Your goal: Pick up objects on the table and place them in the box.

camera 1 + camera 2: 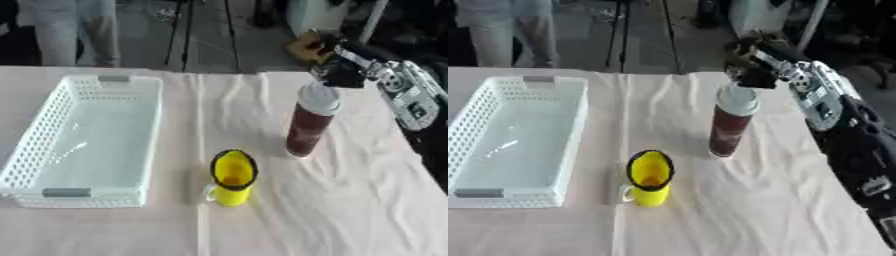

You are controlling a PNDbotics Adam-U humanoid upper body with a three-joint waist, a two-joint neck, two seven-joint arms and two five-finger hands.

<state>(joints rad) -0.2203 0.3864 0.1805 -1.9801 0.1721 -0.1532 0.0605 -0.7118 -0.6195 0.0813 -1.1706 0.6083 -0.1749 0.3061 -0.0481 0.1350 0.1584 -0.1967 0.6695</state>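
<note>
Hovering just above the upright bottle's white cap point(318, 97), right hand point(337, 65), finger state unclear

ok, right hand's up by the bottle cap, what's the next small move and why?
Probably lower the right hand a little and close it round the dark red bottle. It sits just above the white cap, the bottle stands upright on the cloth, and the white basket holds nothing yet.
</note>
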